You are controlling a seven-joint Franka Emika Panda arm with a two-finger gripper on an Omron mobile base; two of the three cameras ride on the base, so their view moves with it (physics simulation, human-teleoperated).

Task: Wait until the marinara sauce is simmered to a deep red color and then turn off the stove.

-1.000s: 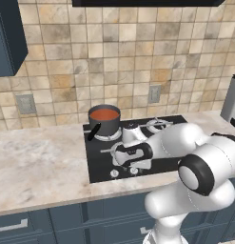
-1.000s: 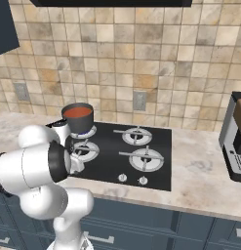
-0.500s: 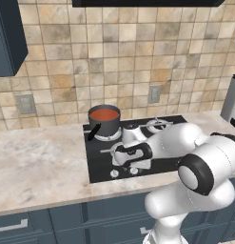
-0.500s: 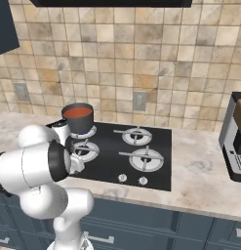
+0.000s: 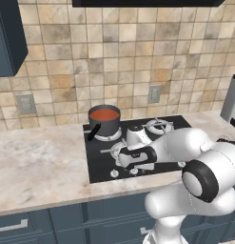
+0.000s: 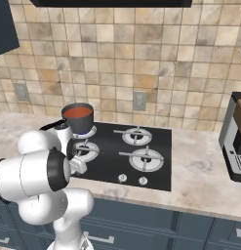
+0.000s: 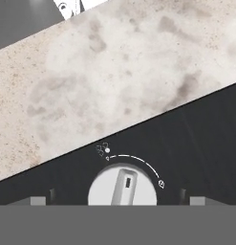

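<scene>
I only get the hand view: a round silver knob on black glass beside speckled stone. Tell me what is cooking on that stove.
Observer: A small dark grey saucepan sits on the rear left burner of the black glass stove. It holds orange-red marinara sauce.
Operator: Say where its handle points.
Observer: The black handle points toward the front left, down toward the stove's left edge.
Operator: Now place the arm for me.
Observer: The white arm reaches low across the stove's front. Its gripper has its fingers open, near the small silver knobs along the front edge.
</scene>
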